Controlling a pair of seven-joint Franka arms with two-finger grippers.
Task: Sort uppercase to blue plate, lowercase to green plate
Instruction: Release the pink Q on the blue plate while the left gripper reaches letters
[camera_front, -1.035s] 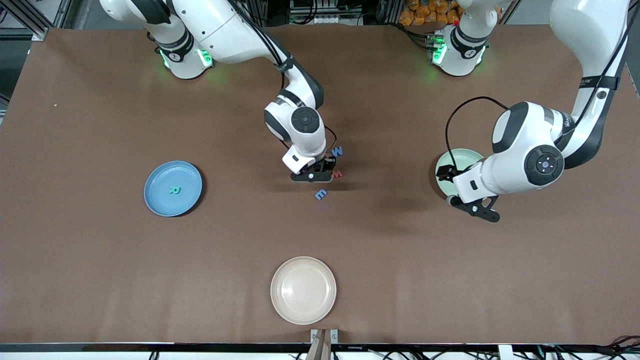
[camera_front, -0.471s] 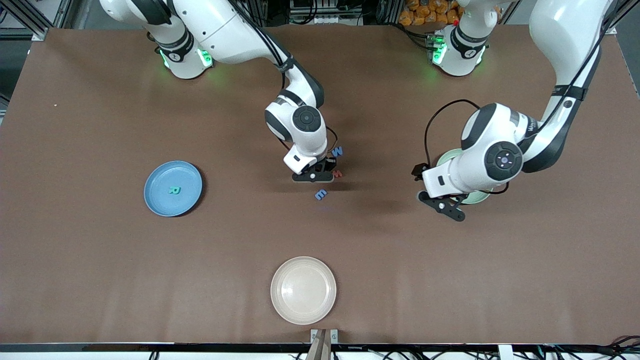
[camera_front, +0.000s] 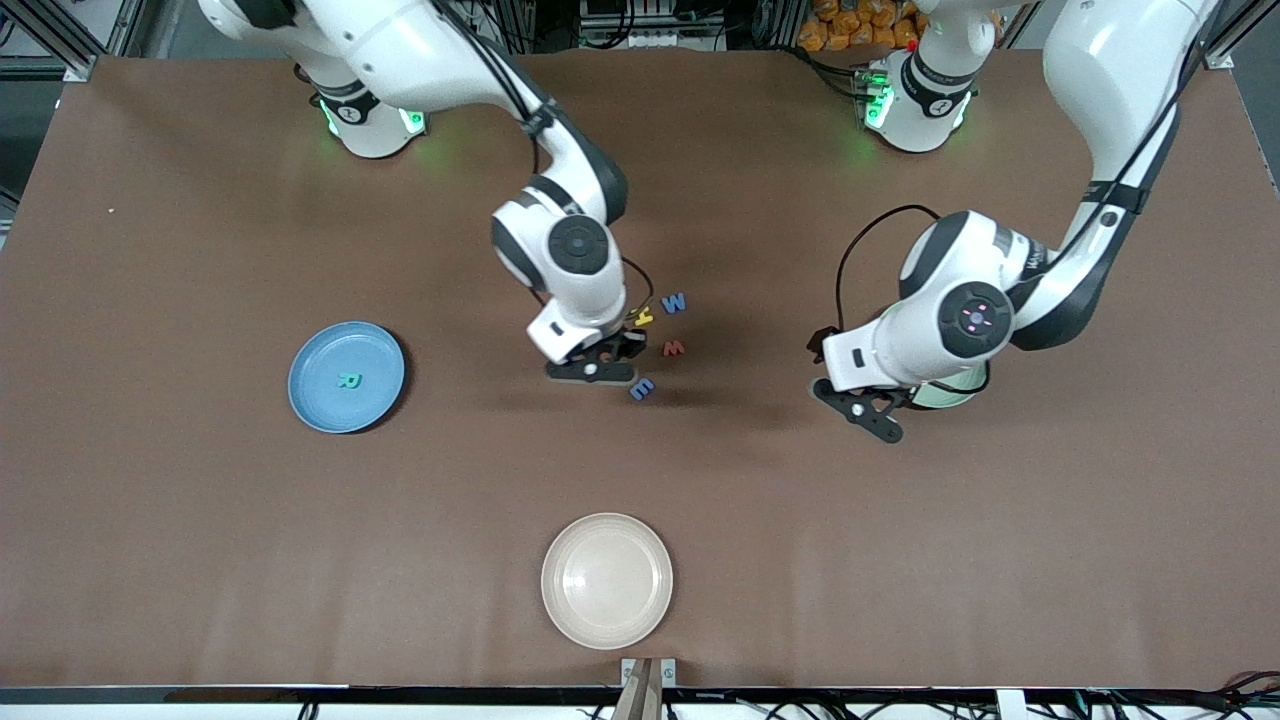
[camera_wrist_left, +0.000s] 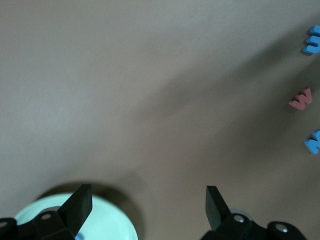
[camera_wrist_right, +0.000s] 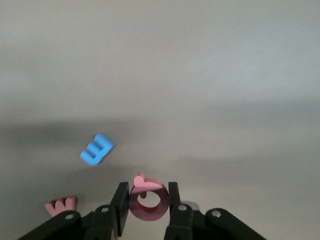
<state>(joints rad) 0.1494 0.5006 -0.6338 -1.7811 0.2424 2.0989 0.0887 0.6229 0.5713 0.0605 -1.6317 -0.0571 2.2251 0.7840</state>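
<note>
My right gripper (camera_front: 596, 366) is shut on the red Q (camera_wrist_right: 148, 201), well above the table next to the blue E (camera_front: 642, 388). The red w (camera_front: 674, 348), blue w (camera_front: 676, 302) and a yellow hooked letter (camera_front: 643, 317) lie close by, farther from the front camera. The blue plate (camera_front: 316, 352), toward the right arm's end, holds the green R (camera_front: 348, 380). My left gripper (camera_front: 868, 410) hangs open and empty at the edge of the green plate (camera_wrist_left: 107, 224), which the left arm mostly hides in the front view.
A cream plate (camera_front: 607, 618) sits near the table's front edge, nearer the front camera than the letters. Bare brown tabletop lies between the plates and the letter cluster.
The right gripper closed on the red Q and shifted toward the right arm's end, uncovering the yellow letter. The left arm swung from over the green plate toward the table's middle.
</note>
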